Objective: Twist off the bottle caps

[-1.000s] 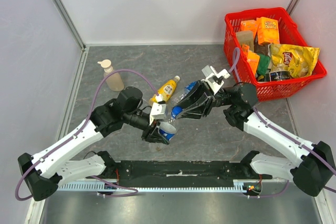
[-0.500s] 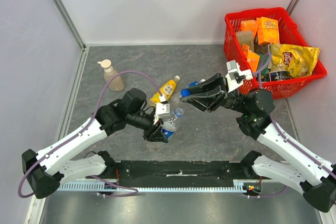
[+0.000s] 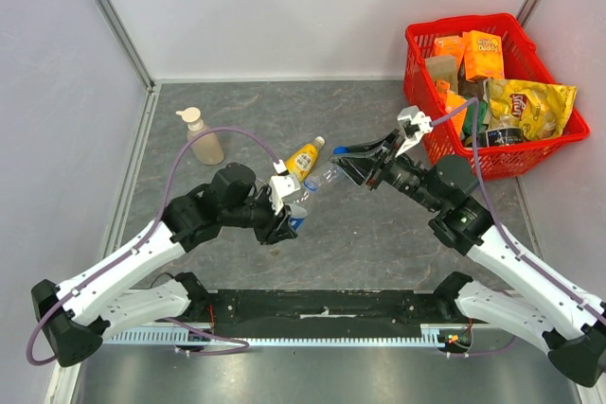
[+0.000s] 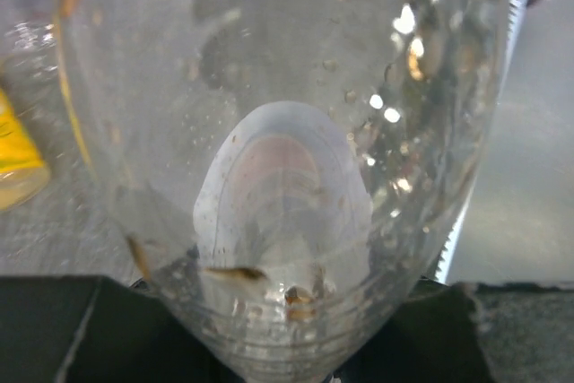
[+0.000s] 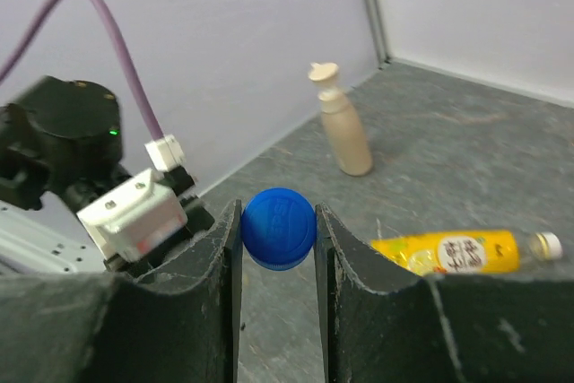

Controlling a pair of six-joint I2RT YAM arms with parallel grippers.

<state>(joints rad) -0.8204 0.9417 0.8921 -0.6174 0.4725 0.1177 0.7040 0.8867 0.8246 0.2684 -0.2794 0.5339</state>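
Note:
My right gripper is shut on a blue bottle cap and holds it in the air, clear of any bottle; in the top view the gripper hovers above the table's middle. My left gripper is shut on a clear bottle with a blue label, whose body fills the left wrist view. A yellow juice bottle with a white cap lies on the table. Another clear bottle lies next to it.
A beige pump-top soap bottle stands at the back left, also seen in the right wrist view. A red basket full of snack packs sits at the back right. Grey walls close in the left and far sides.
My right gripper has pulled toward the far side, away from the held bottle, with the blue cap in it. My left gripper has lowered the bottle a little.

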